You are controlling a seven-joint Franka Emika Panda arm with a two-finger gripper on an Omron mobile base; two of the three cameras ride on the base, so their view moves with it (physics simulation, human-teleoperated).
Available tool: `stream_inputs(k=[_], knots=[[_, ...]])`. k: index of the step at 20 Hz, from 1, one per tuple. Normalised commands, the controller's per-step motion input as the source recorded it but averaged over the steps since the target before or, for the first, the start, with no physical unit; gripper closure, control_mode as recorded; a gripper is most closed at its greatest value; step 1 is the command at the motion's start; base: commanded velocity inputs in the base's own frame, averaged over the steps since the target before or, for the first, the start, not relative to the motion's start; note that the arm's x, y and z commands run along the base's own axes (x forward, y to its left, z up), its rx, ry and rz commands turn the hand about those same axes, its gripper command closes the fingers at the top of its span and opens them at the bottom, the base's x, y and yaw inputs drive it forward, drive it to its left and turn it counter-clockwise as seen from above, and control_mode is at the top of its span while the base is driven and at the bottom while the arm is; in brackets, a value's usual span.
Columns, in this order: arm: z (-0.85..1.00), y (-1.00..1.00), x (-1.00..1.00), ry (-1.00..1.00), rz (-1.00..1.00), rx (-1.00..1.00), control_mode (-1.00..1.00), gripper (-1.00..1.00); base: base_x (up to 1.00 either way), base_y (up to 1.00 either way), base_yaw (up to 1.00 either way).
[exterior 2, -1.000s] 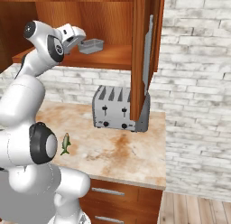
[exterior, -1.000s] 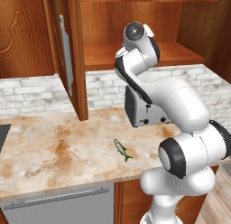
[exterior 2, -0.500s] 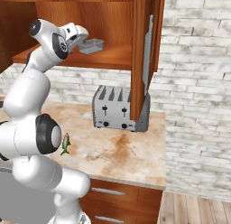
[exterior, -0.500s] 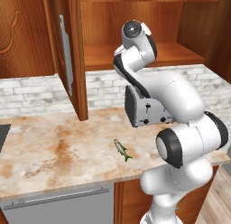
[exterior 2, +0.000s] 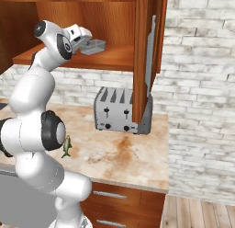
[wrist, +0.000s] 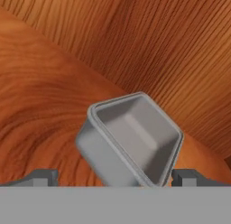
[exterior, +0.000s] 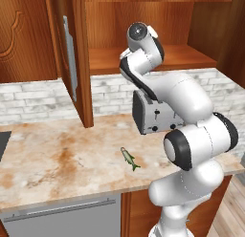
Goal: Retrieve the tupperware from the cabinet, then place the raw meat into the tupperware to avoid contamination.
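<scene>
I have the arm reaching up into the open reddish-brown wooden wall cabinet, and the small grey rectangular plastic tupperware sits on its shelf at the lower centre of the hand view, turned corner-on to me. In the right base view the tupperware is at the upper left of the frame, just ahead of the gripper. The gripper has its jaws spread wide with nothing between them; the two dark fingertips stand to either side of the container's near edge. To do this grasp well, I judge I should roll the wrist so the jaws square up with two opposite walls rather than straddling a corner, ease forward until one wall is properly between them, then close gently so the light box does not skid back along the shelf. The tiny slender grey-green fish waits on the marbled beige worktop, lower centre of the left base view, near the silver toaster.
</scene>
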Motion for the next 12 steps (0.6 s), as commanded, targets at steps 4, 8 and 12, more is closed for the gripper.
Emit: stream_inputs(k=[4, 8, 12], knots=[[-0.09, 0.00, 0.23, 0.01, 0.00, 0.00, -1.00, -1.00, 0.00, 0.00, 0.00], [-0.01, 0.00, 0.25, 0.00, 0.00, 0.00, -1.00, -1.00, 0.00, 0.00, 0.00], [-0.02, 0.00, 0.25, 0.00, 0.00, 0.00, -1.00, -1.00, 0.00, 0.00, 0.00]])
